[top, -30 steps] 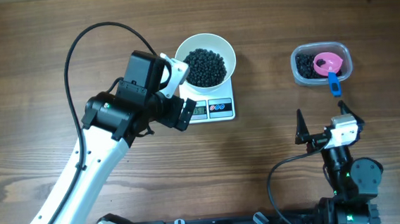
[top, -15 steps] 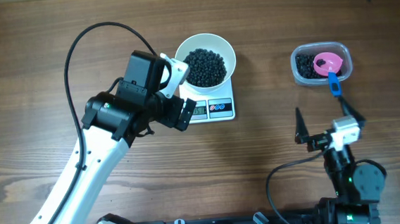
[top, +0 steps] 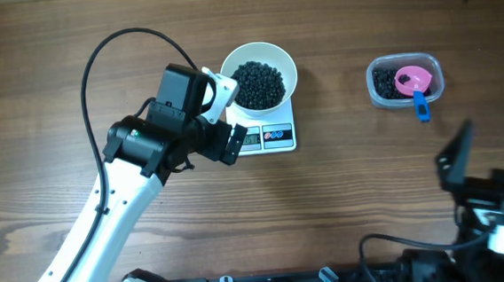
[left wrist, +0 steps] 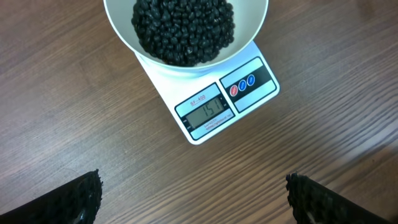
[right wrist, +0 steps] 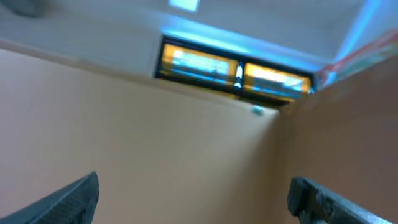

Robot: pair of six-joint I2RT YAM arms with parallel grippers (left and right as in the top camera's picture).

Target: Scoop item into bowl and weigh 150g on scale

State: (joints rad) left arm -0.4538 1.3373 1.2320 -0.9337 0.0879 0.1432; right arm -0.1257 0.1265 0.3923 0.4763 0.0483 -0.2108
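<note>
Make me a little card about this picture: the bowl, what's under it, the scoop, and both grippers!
white bowl: holds black beads
scale: under the bowl, display looks like 151
pink scoop: lying in the clear tub
left gripper: open, empty, near the scale's front
right gripper: open, empty, far from the scale

- A clear plastic tub (top: 405, 80) with rounded corners sits on the wooden table (top: 333, 29).
- A pink scoop cup (top: 412, 80) lies inside the tub.
- Its blue handle (top: 421, 107) pokes out over the tub's near rim.
- Well away from the tub, a blurred tan wall (right wrist: 124, 137) carries two amber-lit panels (right wrist: 236, 71) near the ceiling.
</note>
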